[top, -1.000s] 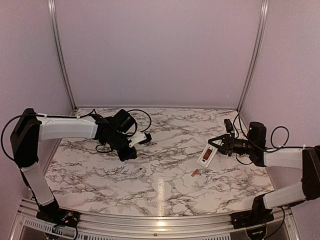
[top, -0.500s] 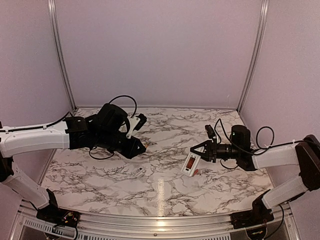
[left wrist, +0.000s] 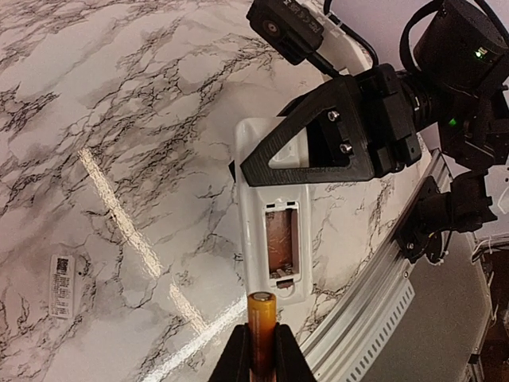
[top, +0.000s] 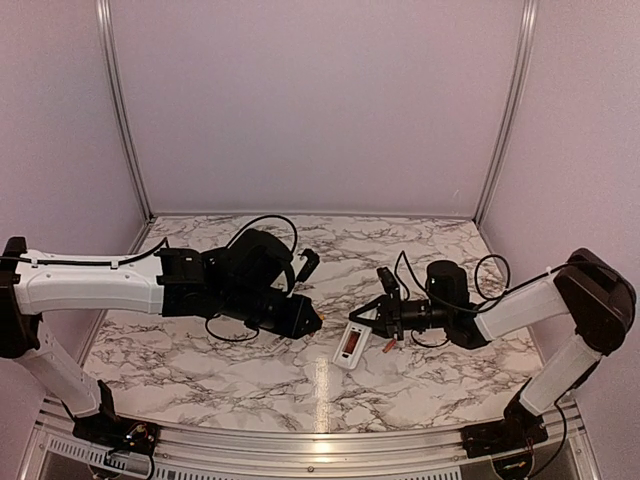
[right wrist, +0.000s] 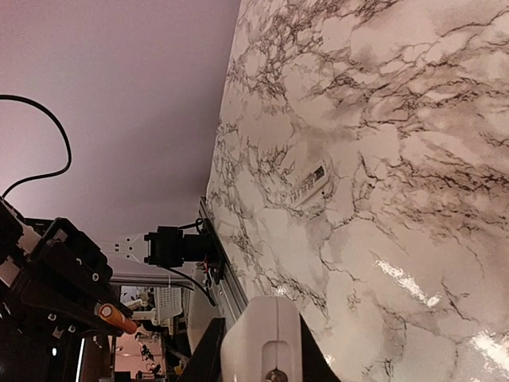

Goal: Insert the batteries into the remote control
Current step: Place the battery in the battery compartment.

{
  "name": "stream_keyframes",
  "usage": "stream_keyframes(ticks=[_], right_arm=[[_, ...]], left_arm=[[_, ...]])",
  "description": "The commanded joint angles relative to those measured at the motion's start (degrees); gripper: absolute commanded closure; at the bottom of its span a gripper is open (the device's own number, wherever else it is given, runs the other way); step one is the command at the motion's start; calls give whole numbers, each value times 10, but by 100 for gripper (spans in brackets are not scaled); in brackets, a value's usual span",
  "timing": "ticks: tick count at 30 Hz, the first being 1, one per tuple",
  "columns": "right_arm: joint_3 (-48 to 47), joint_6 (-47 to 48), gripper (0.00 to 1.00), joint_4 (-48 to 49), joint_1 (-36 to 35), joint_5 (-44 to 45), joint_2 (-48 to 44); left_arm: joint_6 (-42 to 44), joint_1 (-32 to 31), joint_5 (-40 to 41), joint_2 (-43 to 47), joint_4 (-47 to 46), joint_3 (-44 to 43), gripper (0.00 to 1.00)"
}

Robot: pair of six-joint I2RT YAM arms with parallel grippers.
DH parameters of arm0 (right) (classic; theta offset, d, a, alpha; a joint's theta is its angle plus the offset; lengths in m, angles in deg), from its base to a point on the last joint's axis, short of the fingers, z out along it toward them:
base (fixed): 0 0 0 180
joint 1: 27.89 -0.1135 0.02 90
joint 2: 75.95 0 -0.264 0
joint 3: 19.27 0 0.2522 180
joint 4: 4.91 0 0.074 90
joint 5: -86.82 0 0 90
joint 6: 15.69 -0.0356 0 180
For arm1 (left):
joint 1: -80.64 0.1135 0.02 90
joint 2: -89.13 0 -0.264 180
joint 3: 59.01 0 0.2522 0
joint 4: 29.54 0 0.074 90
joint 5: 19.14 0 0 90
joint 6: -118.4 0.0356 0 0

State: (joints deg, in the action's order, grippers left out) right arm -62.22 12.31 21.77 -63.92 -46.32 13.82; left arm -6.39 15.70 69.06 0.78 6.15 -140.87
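My right gripper (top: 358, 328) is shut on the white remote control (top: 351, 343) and holds it at the table's middle, back side up. In the left wrist view the remote (left wrist: 253, 199) shows its open battery bay (left wrist: 280, 243), coppery-brown inside. My left gripper (left wrist: 261, 354) is shut on an orange battery (left wrist: 261, 322), which points at the remote's free end, just short of the bay. In the top view this battery (top: 317, 322) is a little left of the remote. A second orange battery (top: 387, 347) lies on the table just right of the remote.
The small white flat cover piece (left wrist: 61, 285) lies on the marble table left of the remote and also shows in the right wrist view (right wrist: 308, 185). The table's metal front rail (left wrist: 374, 306) runs close below the remote. Purple walls enclose the back and sides.
Both arms have moved in toward the table's middle. The right gripper carried the remote left and lower. The left gripper brought its battery right, up to the remote's end.
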Motion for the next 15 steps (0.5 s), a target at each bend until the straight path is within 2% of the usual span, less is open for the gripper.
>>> stream_keyframes(ticks=[1, 15], right_arm=[[-34, -42, 100, 40, -24, 8, 24], [-72, -71, 100, 93, -70, 6, 104]], left_arm=[[-36, -15, 4, -26, 33, -38, 100], [-75, -26, -36, -88, 100, -68, 100]])
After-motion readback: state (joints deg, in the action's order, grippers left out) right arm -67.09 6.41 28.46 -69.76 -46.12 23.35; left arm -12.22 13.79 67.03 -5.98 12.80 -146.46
